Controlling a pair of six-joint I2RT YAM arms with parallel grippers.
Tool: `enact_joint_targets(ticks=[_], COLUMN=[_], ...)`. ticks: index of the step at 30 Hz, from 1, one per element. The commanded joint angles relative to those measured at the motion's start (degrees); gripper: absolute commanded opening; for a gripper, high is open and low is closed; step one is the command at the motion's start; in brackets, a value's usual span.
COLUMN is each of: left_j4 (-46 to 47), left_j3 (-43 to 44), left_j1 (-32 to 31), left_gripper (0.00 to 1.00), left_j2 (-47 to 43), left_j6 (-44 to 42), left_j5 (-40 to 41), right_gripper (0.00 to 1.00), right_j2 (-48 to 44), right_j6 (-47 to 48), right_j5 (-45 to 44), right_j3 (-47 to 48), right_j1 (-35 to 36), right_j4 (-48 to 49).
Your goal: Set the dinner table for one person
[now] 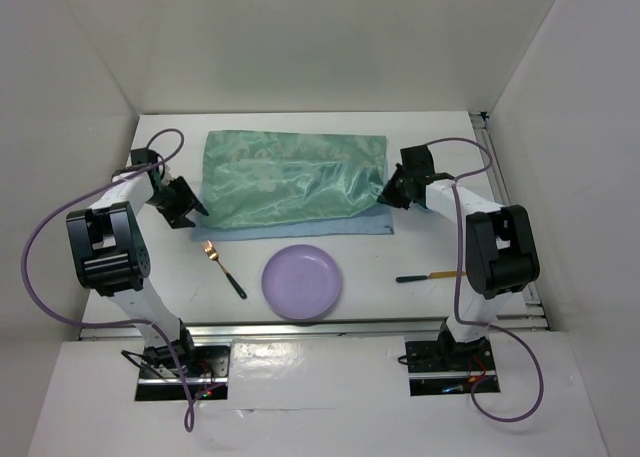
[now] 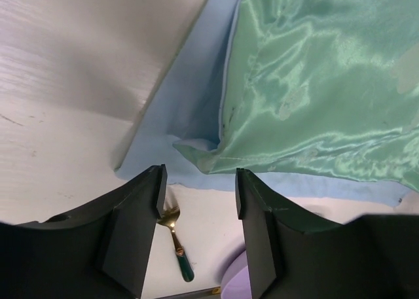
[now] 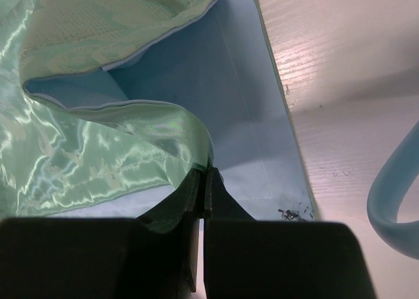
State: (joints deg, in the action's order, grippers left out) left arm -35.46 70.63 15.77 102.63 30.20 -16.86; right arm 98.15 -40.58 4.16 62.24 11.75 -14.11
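Note:
A shiny green cloth [image 1: 290, 177] with a pale blue underside lies folded across the back of the white dinner table [image 1: 430, 137]. My right gripper [image 1: 388, 197] is at the cloth's right edge; in the right wrist view the gripper [image 3: 204, 178] is shut, pinching a fold of the green cloth [image 3: 98, 142]. My left gripper [image 1: 190, 205] hovers at the cloth's left lower corner. In the left wrist view it [image 2: 200, 181] stands open with nothing between its fingers, just short of the cloth [image 2: 314, 96].
A gold fork [image 1: 222, 267] with a dark green handle lies left of a lilac plate [image 1: 302, 281] near the front edge. A dark-handled knife [image 1: 428, 275] lies right of the plate. Fork [image 2: 177, 237] and plate rim [image 2: 236, 279] show below the left jaws. White walls enclose the table.

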Motion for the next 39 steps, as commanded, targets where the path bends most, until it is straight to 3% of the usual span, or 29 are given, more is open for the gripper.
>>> enact_joint_targets(ticks=[1,5,10,17,24,35,39], left_j4=[-1.7,-0.3,0.2,0.7,-0.5,-8.7,-9.3], left_j3=[1.2,0.6,3.8,5.0,6.6,14.9,12.4], left_j1=[0.0,0.0,0.0,-1.2,-1.2,0.0,0.0], left_gripper=[0.62,0.62,0.53,0.48,0.0,0.0,0.0], left_j2=[-0.9,0.8,4.4,7.1,6.6,0.3,-1.6], left_j6=[-0.8,-0.8,-0.8,-0.8,-0.8,-1.4,-0.8], left_j5=[3.0,2.4,0.1,0.3,0.9,3.9,4.6], right_gripper=[0.0,0.0,0.0,0.0,0.0,0.0,0.0], right_j2=[-0.9,-0.9,-0.9,-0.9,-0.9,-3.8,-6.6], right_j6=[0.5,0.5,0.0,0.0,0.0,1.5,2.1], right_j5=[0.5,0.5,0.5,0.5,0.5,0.0,-0.6], right_j3=[1.5,1.5,2.0,2.0,2.0,3.1,-0.2], right_j1=[0.6,1.1,1.1,1.6,1.6,1.6,2.8], right_j4=[2.1,2.1,1.5,1.5,1.5,0.5,-1.2])
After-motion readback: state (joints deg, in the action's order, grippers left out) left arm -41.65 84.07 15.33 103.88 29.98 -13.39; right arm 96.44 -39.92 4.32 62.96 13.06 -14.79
